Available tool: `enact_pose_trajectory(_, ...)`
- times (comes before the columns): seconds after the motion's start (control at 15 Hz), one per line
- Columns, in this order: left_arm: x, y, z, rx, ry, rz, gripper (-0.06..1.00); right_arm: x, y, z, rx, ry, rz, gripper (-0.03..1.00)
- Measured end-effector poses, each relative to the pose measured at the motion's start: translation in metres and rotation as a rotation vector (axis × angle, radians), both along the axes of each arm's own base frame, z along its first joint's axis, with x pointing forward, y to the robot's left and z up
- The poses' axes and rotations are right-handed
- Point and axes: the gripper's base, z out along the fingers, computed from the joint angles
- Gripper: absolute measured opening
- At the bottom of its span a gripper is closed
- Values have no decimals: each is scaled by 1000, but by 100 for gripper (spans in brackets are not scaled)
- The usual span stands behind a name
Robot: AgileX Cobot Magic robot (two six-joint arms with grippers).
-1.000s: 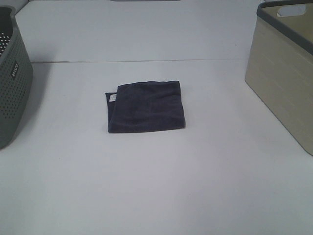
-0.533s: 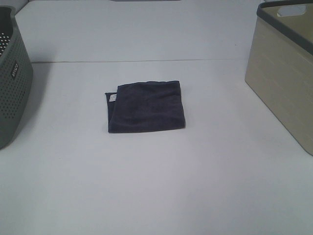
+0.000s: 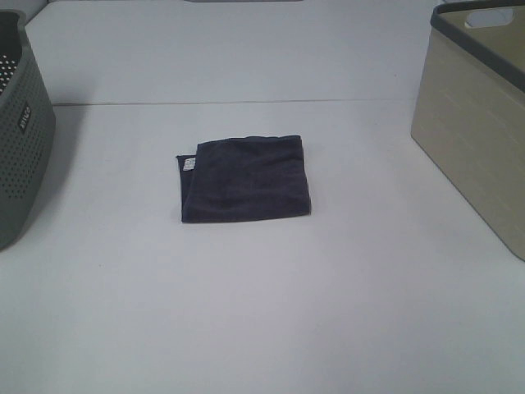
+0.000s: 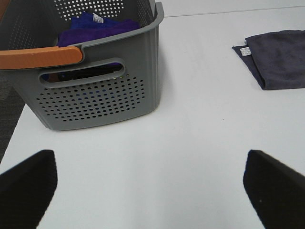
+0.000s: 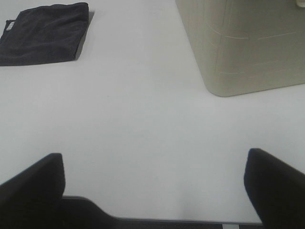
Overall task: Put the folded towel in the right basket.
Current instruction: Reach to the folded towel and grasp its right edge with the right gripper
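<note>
A folded dark grey towel (image 3: 244, 179) with a small white tag lies flat in the middle of the white table. It also shows in the left wrist view (image 4: 279, 58) and the right wrist view (image 5: 45, 33). The beige right basket (image 3: 480, 123) stands at the right edge; its wall shows in the right wrist view (image 5: 248, 45). My left gripper (image 4: 152, 191) is open, well short of the towel, near the grey basket. My right gripper (image 5: 152, 186) is open above the table's front edge, empty. Neither arm shows in the high view.
A grey perforated basket (image 3: 20, 131) stands at the left edge; the left wrist view shows its wall (image 4: 95, 90), its orange handle (image 4: 40, 56) and purple cloth (image 4: 97, 26) inside. A seam (image 3: 246, 103) runs across the table behind the towel.
</note>
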Motion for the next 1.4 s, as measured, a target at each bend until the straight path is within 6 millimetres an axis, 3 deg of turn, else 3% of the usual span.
enact_pose_trajectory(1.0, 0, 0, 0, 0, 0, 0, 99, 6, 0, 3, 2, 41, 3, 97)
enact_pose_trajectory(1.13, 0, 0, 0, 0, 0, 0, 99, 31, 3, 33, 20, 135, 18, 96)
enact_pose_trajectory(1.27, 0, 0, 0, 0, 0, 0, 99, 91, 10, 91, 101, 242, 53, 96)
enact_pose_trajectory(1.4, 0, 0, 0, 0, 0, 0, 99, 152, 19, 117, 188, 318, 106, 96)
